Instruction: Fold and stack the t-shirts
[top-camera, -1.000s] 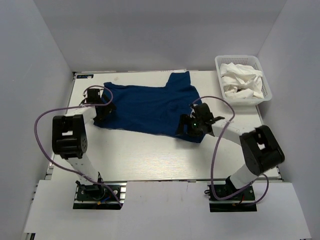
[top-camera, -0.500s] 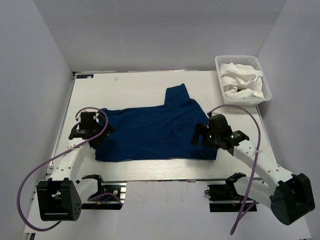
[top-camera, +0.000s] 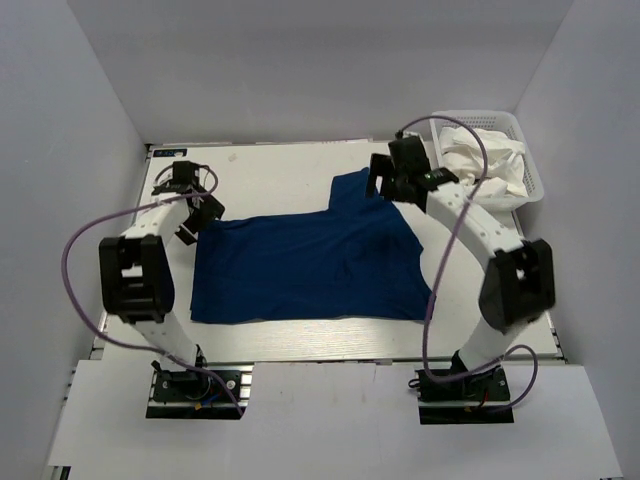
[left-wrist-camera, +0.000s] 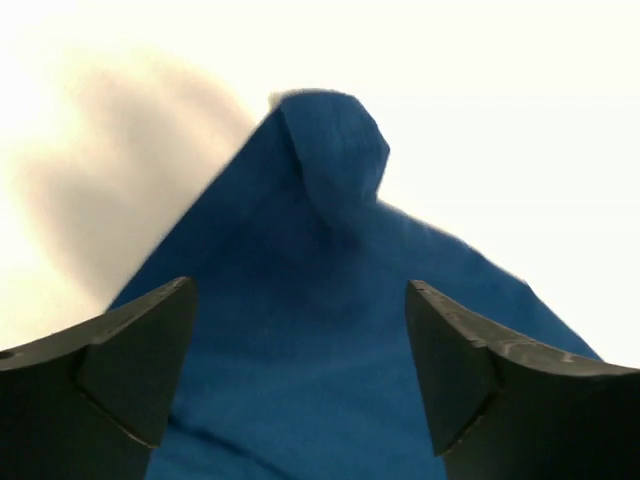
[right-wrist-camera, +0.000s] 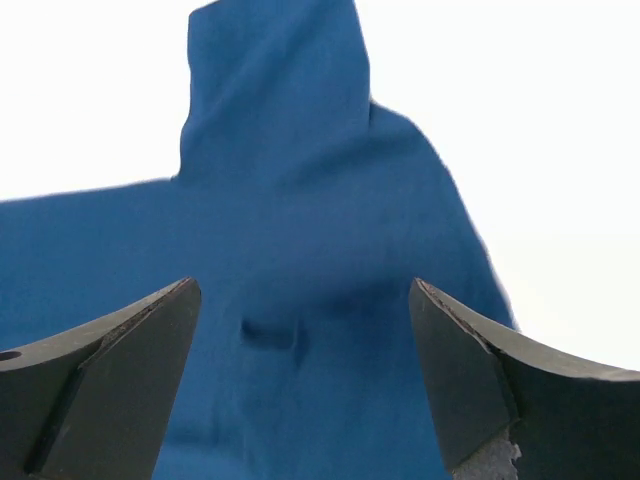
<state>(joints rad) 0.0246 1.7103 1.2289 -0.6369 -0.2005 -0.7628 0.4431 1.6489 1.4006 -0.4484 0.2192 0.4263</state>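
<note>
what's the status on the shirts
Left gripper open, above far left corner of blue shirt. Right gripper open, above its far sleeve. Blue shirt flat, unfolded; white shirt crumpled in basket. Nothing in the way.

One t-shirt (top-camera: 300, 270) flat on the table (top-camera: 280, 165), other t-shirt (top-camera: 505, 165) seemingly in basket (top-camera: 490, 203), far right corner

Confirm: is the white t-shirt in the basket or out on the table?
In: the white t-shirt lies crumpled inside the basket, unfolded.
</note>
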